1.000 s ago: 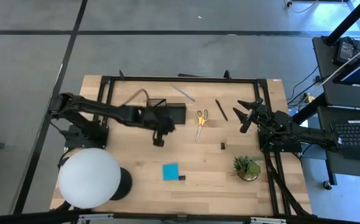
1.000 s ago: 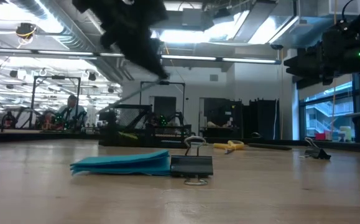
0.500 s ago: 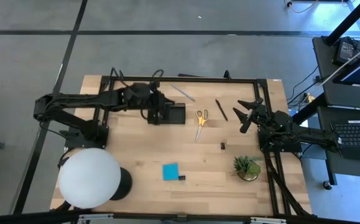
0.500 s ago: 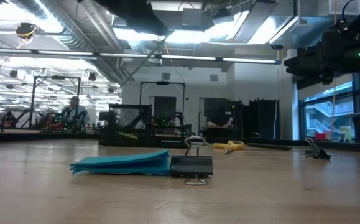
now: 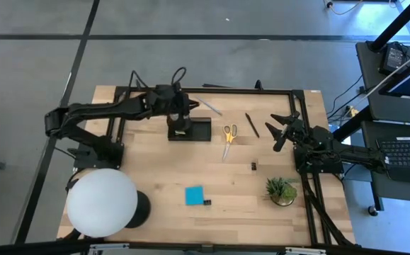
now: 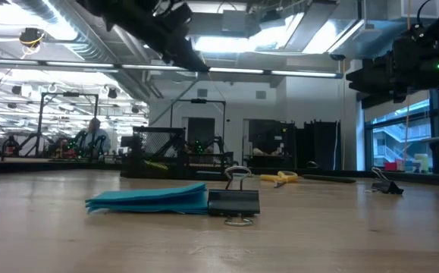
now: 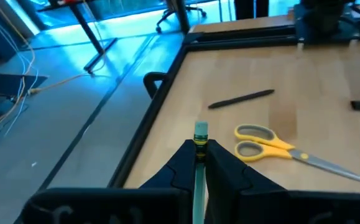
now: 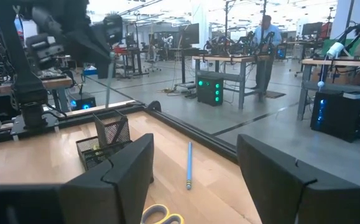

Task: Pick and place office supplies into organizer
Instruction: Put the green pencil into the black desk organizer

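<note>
My left gripper (image 5: 179, 119) hovers over the left end of the black organizer (image 5: 190, 129), shut on a thin pencil (image 7: 200, 132) with a green and metal end. The right wrist view shows that pencil (image 8: 108, 84) hanging above the organizer's mesh cup (image 8: 110, 132). Yellow-handled scissors (image 5: 229, 134), a dark pen (image 5: 252, 125) and a blue pencil (image 5: 208, 105) lie flat near the far edge. The blue note pad (image 5: 195, 195) and a black clip (image 5: 207, 202) lie toward the near edge. My right gripper (image 5: 280, 130) waits open at the right side. My left gripper pinches the pencil's shaft (image 7: 199, 155) between its two fingers. The pencil runs along the fingers, and its green and metal end (image 7: 200, 129) sticks out past the fingertips. It is lifted clear and hangs at a slant over the organizer.
A second black clip (image 5: 253, 166) lies right of the table's middle. A small potted plant (image 5: 282, 190) stands near the right arm's base, and a big white globe lamp (image 5: 102, 202) fills the near left corner. A black metal frame (image 5: 205, 91) borders the work area.
My left gripper has carried the pencil from the middle of the table toward the far edge and now stands over the organizer's left end. The arm has swung and turned along the way. The right arm has kept still.
</note>
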Tool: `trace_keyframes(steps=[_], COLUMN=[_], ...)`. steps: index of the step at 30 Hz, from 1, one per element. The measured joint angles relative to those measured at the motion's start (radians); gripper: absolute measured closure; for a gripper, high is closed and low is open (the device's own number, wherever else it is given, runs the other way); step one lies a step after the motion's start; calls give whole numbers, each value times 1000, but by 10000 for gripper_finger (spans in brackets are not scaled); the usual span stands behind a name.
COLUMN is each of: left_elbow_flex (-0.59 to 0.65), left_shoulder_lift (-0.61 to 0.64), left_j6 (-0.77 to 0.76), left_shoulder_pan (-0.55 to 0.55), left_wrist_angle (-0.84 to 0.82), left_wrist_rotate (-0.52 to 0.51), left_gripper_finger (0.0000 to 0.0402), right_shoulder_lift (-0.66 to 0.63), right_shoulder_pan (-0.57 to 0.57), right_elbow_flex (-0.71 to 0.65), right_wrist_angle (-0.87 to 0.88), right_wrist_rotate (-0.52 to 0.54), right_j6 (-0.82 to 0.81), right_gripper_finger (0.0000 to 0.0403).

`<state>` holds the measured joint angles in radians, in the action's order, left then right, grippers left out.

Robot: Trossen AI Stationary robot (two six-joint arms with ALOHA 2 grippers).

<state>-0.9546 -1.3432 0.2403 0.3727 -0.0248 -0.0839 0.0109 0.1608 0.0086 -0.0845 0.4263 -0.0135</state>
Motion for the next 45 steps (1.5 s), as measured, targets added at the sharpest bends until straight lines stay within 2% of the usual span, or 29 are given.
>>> trace_keyframes(steps=[9,14,34,42,45], left_elbow_flex=[0,0,6,196,239], left_shoulder_lift=[-147,-186,-181,-88,-72], left_j6=[-58,-70,-100,-140,-141], left_shoulder_pan=[31,31,33,42,42], left_wrist_angle=[28,83,97,355,386], left_wrist_rotate=[0,0,30,30,30], left_gripper_finger=[382,382,382,382,382], right_shoulder_lift=[0,0,0,0,0], right_shoulder_pan=[0,0,0,0,0], right_elbow_flex=[0,0,0,0,0], right_wrist_angle=[0,1,10,11,11], right_wrist_rotate=[0,0,-4,-11,-11], right_j6=[0,0,-11,-58,-58], right_gripper_finger=[170,170,170,170,170])
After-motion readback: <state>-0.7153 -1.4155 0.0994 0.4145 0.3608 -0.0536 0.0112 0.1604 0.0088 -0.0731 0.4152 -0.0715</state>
